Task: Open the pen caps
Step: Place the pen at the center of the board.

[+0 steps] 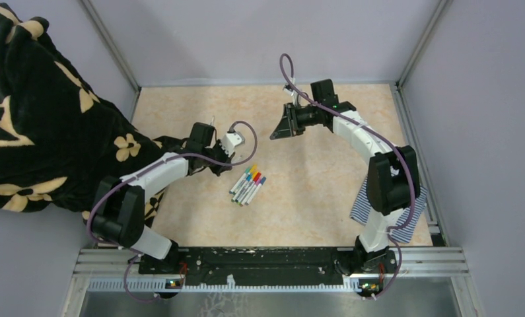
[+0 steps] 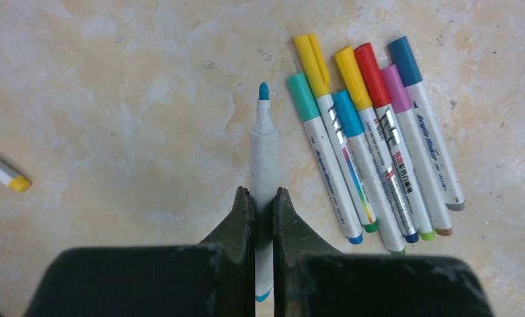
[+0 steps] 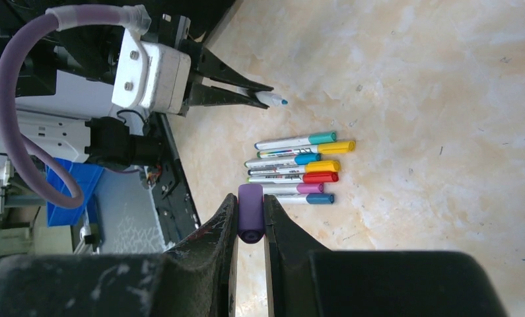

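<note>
The left end effector (image 2: 263,195) is clamped on an uncapped pen (image 2: 264,152), its fingers pinching the white barrel so that the bare blue tip sticks out in front, above the tabletop (image 1: 312,191). Across from it, the right end effector (image 3: 251,198) is raised and closed on a purple cap (image 3: 250,211), which sits upright between the two dark fingers, well apart from the pen's tip.

Between the arms, seven more pens (image 2: 372,152) lie side by side in a tight row, touching one another. All have their caps (image 2: 372,66) on: teal, yellow, blue, yellow, red, purple and blue. One stray pen (image 2: 5,173) with a yellow end lies well off to the side.

A striped cloth (image 1: 364,201) lies at the right edge under the right arm, and black flowered fabric (image 1: 41,119) is heaped at the left.
</note>
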`<action>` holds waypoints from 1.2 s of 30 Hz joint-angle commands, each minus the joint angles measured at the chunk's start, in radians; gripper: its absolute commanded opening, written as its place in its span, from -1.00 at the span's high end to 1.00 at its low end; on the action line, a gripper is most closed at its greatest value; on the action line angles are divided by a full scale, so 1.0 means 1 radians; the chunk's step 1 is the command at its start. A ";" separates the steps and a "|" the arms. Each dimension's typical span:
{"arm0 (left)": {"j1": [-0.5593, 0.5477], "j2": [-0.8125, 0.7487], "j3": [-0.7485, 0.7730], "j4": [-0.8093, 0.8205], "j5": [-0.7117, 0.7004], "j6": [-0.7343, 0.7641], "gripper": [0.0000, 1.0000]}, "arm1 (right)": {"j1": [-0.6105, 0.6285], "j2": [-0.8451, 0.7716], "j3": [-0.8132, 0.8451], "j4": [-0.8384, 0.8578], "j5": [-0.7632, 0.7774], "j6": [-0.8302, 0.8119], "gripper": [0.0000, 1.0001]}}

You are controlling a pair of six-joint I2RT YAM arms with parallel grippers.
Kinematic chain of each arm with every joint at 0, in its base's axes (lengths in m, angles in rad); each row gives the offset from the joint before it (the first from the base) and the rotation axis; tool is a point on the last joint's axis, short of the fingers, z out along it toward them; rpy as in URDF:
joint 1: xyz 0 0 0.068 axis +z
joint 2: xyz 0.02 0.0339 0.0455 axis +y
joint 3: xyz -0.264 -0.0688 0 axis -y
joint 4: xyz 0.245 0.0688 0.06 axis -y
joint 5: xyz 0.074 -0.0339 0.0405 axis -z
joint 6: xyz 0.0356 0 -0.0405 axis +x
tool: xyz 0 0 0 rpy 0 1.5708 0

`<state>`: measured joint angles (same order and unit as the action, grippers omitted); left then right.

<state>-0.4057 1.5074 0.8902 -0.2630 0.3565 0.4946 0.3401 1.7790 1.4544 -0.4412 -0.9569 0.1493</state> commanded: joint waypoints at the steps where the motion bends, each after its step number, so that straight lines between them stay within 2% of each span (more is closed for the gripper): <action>1: 0.051 0.022 0.033 -0.009 -0.043 -0.045 1.00 | 0.001 -0.070 0.017 0.029 0.020 -0.012 1.00; 5: 0.140 0.057 0.064 -0.036 -0.037 -0.072 1.00 | -0.001 -0.081 -0.003 0.048 0.041 -0.006 1.00; 14: 0.228 0.053 0.027 -0.036 -0.099 -0.128 1.00 | -0.001 -0.081 -0.010 0.065 0.054 0.004 1.00; 24: 0.252 0.148 0.056 -0.076 -0.147 -0.203 1.00 | -0.001 -0.099 -0.024 0.075 0.063 -0.004 1.00; 36: 0.276 0.192 0.053 -0.071 -0.229 -0.239 1.00 | -0.001 -0.107 -0.023 0.075 0.063 -0.005 1.00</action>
<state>-0.1413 1.6627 0.9329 -0.3195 0.1707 0.2798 0.3393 1.7359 1.4265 -0.4049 -0.8898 0.1535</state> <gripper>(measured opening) 0.060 0.156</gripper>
